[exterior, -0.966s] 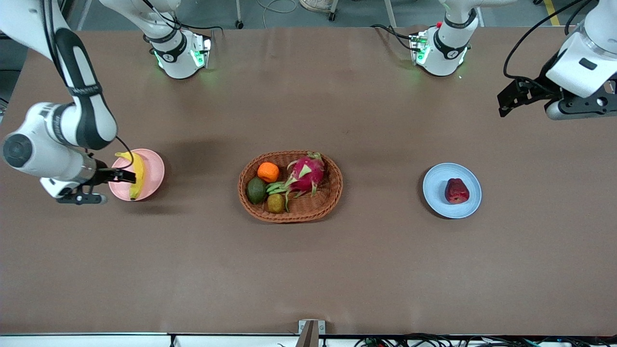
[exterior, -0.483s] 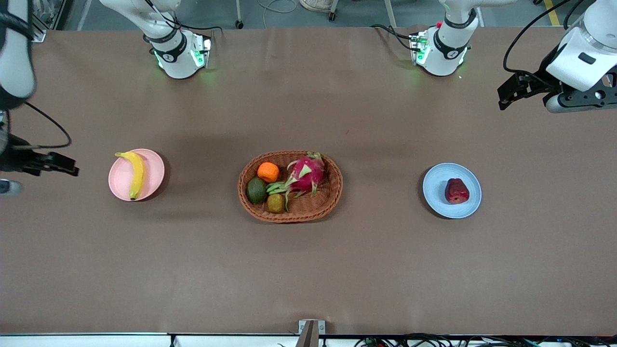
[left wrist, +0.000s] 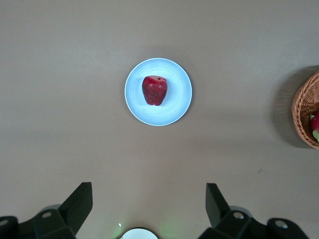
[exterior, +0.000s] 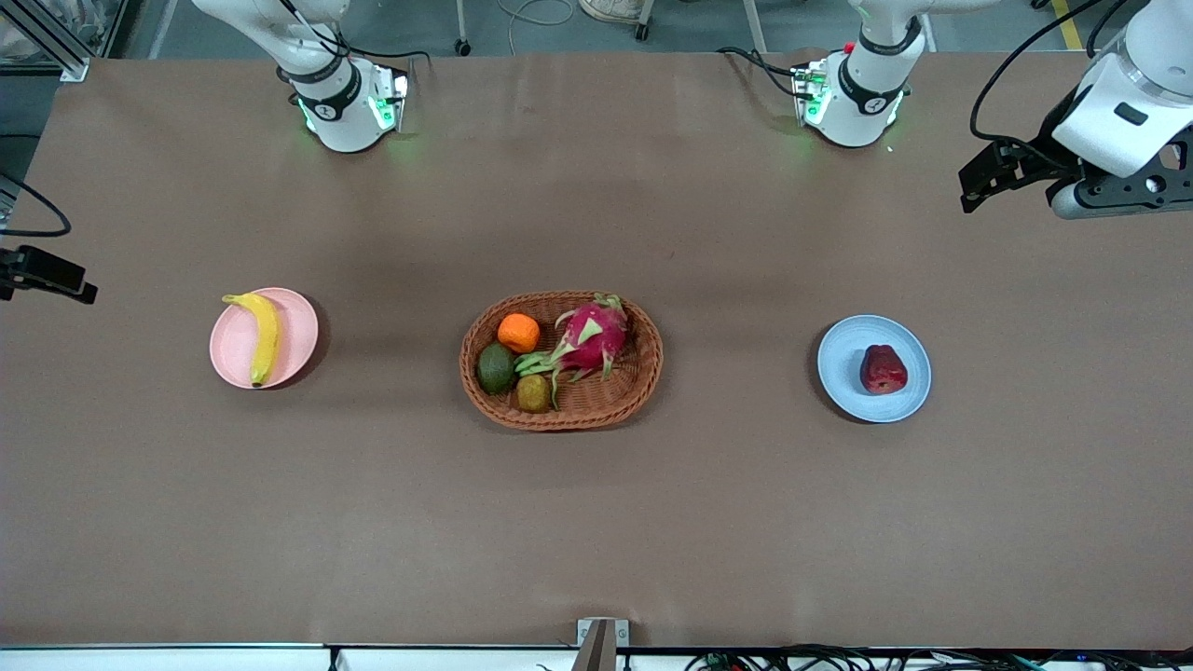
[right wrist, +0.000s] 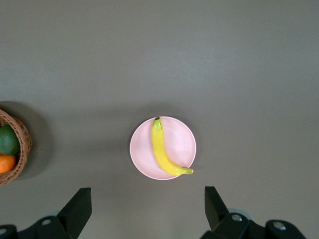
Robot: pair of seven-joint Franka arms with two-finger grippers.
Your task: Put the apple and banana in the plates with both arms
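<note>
The yellow banana [exterior: 260, 335] lies on the pink plate [exterior: 294, 335] toward the right arm's end of the table; both show in the right wrist view, banana [right wrist: 164, 152] on plate [right wrist: 179, 139]. The dark red apple [exterior: 883, 369] sits on the light blue plate [exterior: 843, 359] toward the left arm's end; the left wrist view shows the apple [left wrist: 154, 90] on that plate [left wrist: 179, 94]. My right gripper [exterior: 51, 275] is open and empty, raised at the table's end past the pink plate. My left gripper [exterior: 993, 174] is open and empty, raised over the table near its end.
An oval brown wicker basket [exterior: 643, 368] stands mid-table between the plates, holding a dragon fruit [exterior: 589, 337], an orange [exterior: 518, 333], an avocado [exterior: 496, 367] and a kiwi [exterior: 533, 392]. Its rim shows in both wrist views.
My right gripper has drawn away from the banana on the pink plate, rising and moving out toward the table's end. My left gripper has barely shifted.
</note>
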